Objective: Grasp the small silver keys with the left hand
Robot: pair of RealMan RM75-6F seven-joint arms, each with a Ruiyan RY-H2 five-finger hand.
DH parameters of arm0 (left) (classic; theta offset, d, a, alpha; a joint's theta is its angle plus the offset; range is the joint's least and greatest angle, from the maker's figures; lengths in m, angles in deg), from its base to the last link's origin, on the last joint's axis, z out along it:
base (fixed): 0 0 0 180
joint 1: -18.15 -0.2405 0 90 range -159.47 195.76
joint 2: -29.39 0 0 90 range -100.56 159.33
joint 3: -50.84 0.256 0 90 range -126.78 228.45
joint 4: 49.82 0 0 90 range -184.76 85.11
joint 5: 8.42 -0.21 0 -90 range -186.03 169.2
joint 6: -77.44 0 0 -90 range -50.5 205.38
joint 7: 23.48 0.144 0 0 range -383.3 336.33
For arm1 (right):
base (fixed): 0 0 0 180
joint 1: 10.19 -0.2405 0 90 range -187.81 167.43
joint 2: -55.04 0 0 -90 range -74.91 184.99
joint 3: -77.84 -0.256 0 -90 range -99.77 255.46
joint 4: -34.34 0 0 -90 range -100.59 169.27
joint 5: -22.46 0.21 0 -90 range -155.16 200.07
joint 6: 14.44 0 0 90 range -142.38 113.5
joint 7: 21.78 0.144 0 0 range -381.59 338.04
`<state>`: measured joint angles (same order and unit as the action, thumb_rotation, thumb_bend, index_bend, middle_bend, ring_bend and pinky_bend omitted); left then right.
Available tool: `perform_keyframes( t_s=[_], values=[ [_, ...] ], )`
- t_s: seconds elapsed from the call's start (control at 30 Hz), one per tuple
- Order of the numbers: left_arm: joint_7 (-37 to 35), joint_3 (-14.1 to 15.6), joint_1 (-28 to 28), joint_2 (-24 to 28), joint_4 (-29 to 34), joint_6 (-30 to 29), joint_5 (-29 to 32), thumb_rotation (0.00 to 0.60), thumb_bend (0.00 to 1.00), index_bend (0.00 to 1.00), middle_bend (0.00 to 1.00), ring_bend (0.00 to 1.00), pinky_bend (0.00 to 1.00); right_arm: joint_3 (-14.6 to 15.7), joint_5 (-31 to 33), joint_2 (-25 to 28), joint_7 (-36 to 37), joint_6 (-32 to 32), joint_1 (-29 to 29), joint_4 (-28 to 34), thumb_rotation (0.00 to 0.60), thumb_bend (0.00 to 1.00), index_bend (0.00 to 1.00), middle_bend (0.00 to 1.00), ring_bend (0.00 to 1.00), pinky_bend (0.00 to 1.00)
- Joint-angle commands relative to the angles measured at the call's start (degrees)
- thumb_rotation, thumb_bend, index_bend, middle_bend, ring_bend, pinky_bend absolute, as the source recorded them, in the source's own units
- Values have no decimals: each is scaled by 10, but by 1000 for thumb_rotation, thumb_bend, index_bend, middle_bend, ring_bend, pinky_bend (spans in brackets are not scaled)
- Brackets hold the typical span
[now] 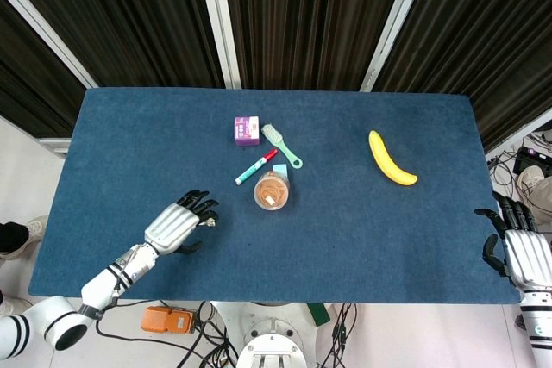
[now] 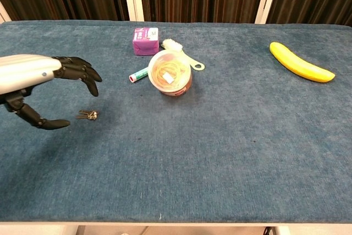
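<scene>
The small silver keys (image 2: 87, 115) lie flat on the blue table cloth (image 2: 220, 136), left of centre. In the head view they are mostly hidden under the fingertips of my left hand (image 1: 179, 225). That left hand (image 2: 41, 83) hovers just over and to the left of the keys, fingers spread above them and thumb low beside them, holding nothing. My right hand (image 1: 517, 247) stays open off the table's right edge, seen only in the head view.
A clear tub of rubber bands (image 2: 171, 73) stands mid-table, with a red-and-green marker (image 2: 138, 74), a green brush (image 2: 180, 52) and a purple box (image 2: 146, 41) behind it. A banana (image 2: 300, 63) lies far right.
</scene>
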<state>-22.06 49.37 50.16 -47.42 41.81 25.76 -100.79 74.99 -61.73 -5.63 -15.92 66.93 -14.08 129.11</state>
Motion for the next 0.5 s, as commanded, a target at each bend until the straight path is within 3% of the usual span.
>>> perform_keyframes(
  t_s=[0.03, 0.5],
  values=[
    [0, -3, 12, -16, -15, 8, 9, 600, 257, 331, 152, 7, 67, 0, 0, 0, 0, -1, 0, 0, 600, 1000, 325, 100, 47, 0],
    [-32, 7, 39, -50, -75, 12, 17, 600, 256, 404, 152, 7, 68, 0, 2, -2, -7, -4, -2, 2, 600, 1000, 327, 99, 47, 0]
  ],
)
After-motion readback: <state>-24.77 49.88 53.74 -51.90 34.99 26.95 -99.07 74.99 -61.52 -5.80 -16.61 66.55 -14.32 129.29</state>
